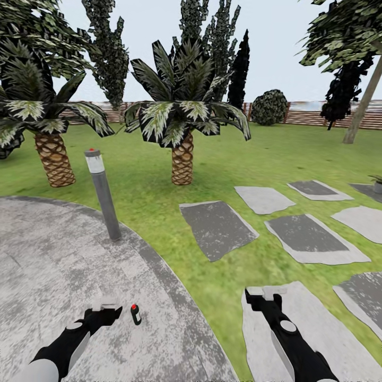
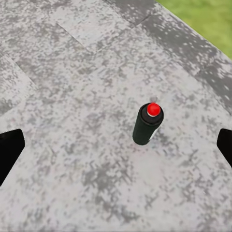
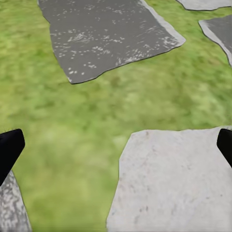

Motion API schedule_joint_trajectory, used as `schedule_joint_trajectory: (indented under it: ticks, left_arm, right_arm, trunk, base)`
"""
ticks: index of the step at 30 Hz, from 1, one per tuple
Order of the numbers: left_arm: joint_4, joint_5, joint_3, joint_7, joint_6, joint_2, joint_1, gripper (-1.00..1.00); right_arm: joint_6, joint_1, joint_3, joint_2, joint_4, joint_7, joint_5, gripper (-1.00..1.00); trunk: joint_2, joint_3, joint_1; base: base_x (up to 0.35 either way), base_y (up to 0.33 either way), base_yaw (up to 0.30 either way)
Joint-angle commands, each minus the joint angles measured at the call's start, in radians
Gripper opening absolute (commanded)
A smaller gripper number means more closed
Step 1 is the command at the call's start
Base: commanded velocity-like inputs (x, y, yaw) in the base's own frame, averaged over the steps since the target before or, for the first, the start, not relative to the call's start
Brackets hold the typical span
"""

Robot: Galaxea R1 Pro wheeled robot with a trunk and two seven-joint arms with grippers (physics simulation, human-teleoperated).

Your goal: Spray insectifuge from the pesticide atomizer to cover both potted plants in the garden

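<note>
A green lawn (image 1: 159, 212) stretches back to a brown slatted wooden fence (image 1: 313, 114), with two squat palm trees (image 1: 183, 127), flat grey stepping stones (image 1: 217, 228) and a round grey mottled paved patio (image 1: 53, 265) edged by a short grey bollard lamp (image 1: 102, 193). On the patio stands a small dark green spray bottle with a red top, the pesticide atomizer (image 1: 136, 314); its long axis is upright, red nozzle cap pointing up. The left gripper (image 1: 105, 304) hovers just beside it, apart from it, black fingers (image 2: 9, 152) spread wide with the bottle (image 2: 147, 124) between and beyond them. The right gripper (image 1: 267, 291) hangs over a pale stepping stone (image 3: 174, 183), fingers (image 3: 9, 150) also spread wide, holding nothing. At the far right edge sits a tiny grey pot with green leaves (image 1: 377, 183).
</note>
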Motion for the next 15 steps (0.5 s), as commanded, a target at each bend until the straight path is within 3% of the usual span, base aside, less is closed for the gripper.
schedule_joint_trajectory:
  ticks: [1, 15]
  left_arm:
    - [0.0, -0.002, 0.008, -0.008, -0.001, -0.001, -0.001, 1.0]
    - [0.0, -0.002, 0.007, -0.008, -0.004, 0.001, -0.001, 1.0]
  right_arm:
    - [-0.003, 0.0, -0.001, 0.0, 0.001, 0.0, 0.001, 1.0]
    - [-0.003, 0.0, 0.001, -0.001, -0.021, 0.0, 0.002, 1.0]
  trunk:
    - [-0.008, -0.006, 0.004]
    - [-0.011, -0.079, 0.01]
  base:
    - [0.0, 0.0, 0.0]
    - [0.0, 0.0, 0.0]
